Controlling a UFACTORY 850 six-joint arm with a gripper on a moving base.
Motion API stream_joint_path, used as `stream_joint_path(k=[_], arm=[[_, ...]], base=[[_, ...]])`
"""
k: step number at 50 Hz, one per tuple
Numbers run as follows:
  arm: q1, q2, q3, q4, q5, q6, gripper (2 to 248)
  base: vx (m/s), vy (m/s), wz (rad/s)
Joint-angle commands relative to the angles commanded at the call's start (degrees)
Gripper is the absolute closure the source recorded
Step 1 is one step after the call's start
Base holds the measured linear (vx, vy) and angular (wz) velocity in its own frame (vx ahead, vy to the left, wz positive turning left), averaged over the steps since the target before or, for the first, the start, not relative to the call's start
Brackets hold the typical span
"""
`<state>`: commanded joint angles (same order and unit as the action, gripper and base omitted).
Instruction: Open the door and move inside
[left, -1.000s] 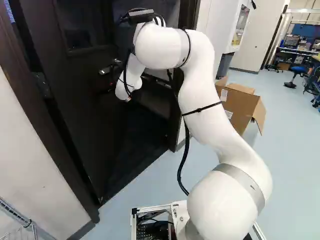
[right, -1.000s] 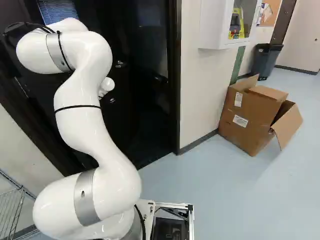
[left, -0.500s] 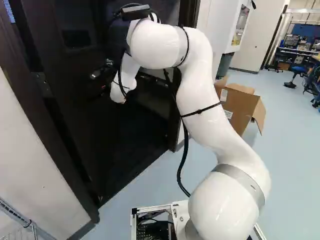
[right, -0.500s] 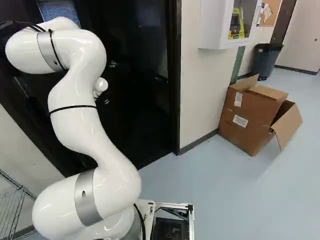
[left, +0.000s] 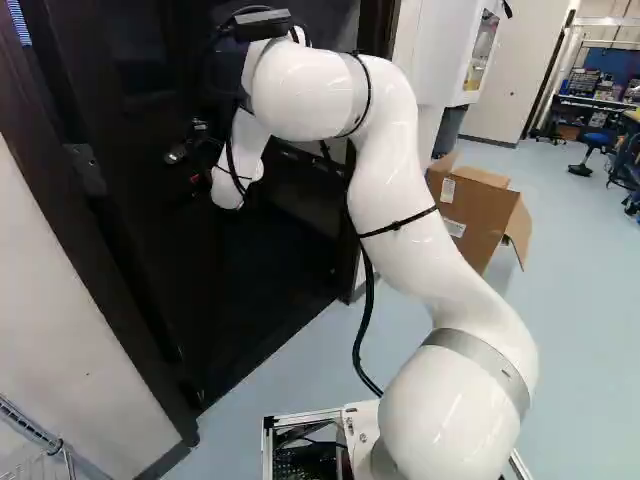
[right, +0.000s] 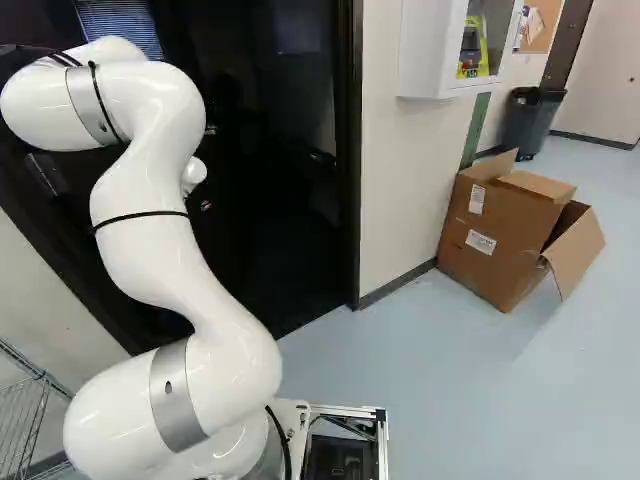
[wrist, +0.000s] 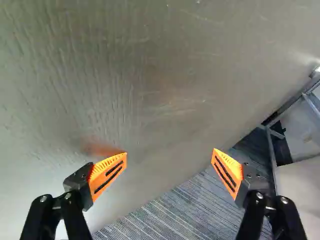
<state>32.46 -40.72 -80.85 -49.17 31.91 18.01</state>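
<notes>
My gripper (left: 198, 152) shows only as a dark shape beside the wrist in the left base view, close to the dark door (left: 150, 230). A shiny metal handle (left: 176, 155) stands out near it on the door. In the wrist view the gripper (wrist: 170, 157) has its fingers wide apart with nothing between them. The door's face (wrist: 165, 75) fills most of the space ahead; one orange pad (wrist: 107, 172) is close against it, with a reddish reflection beside it. Whether that pad touches cannot be told. The door stands ajar, leaning into the dark room.
The doorframe (right: 349, 150) rises right of the opening. A cardboard box (right: 505, 230) is by the wall, below a white cabinet (right: 445, 50). A wire rack (right: 20, 420) stands at the near left. Past the door lie striped carpet (wrist: 175, 212) and a metal-framed object (wrist: 272, 145).
The arm has moved left and farther in. The door has swung farther inward, its handle shifting left in both base views. The base has not moved.
</notes>
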Motion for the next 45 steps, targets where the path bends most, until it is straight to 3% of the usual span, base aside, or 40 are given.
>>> stream_joint_path(k=[45], arm=[[3.81, -0.54, -0.77, 0.0, 0.0, 0.0, 3]], base=[[0.0, 0.0, 0.0]])
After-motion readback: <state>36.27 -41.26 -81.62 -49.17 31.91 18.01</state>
